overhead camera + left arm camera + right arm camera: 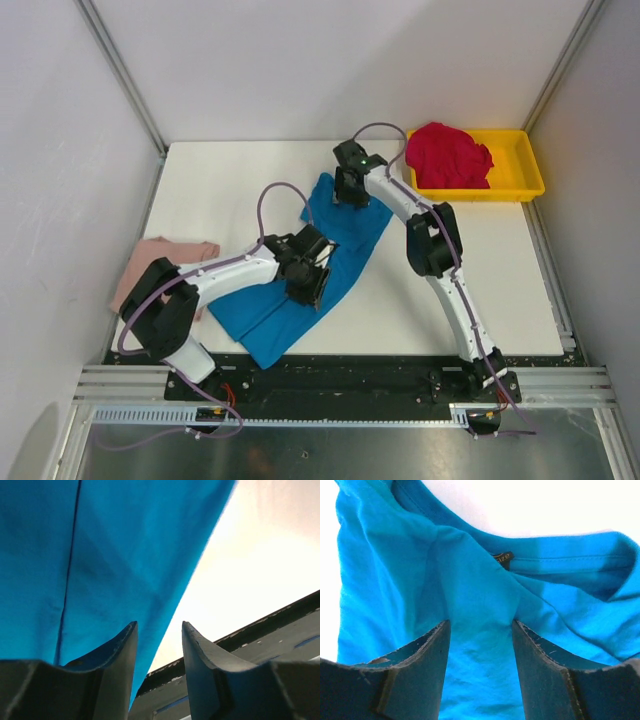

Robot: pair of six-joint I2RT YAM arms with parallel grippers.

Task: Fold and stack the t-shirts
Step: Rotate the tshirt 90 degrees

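The bright blue t-shirt (335, 240) lies in a long diagonal strip across the middle of the white table (230, 180). My left gripper (309, 288) is open and low over its right edge. In the left wrist view the blue cloth (100, 555) lies under the left finger, with bare table under the other, and my left gripper (159, 625) holds nothing. My right gripper (350, 195) is open at the far collar end. In the right wrist view my right gripper (480, 622) straddles blue cloth (470, 580) just below the neck label (502, 558). The pink t-shirt (160, 265) lies at the left edge. The red t-shirt (450, 155) sits crumpled in the tray.
The yellow tray (525, 170) stands at the back right corner of the table. The black front rail (270, 620) of the table runs close in front of the left gripper. Grey walls close the table in on the left, back and right.
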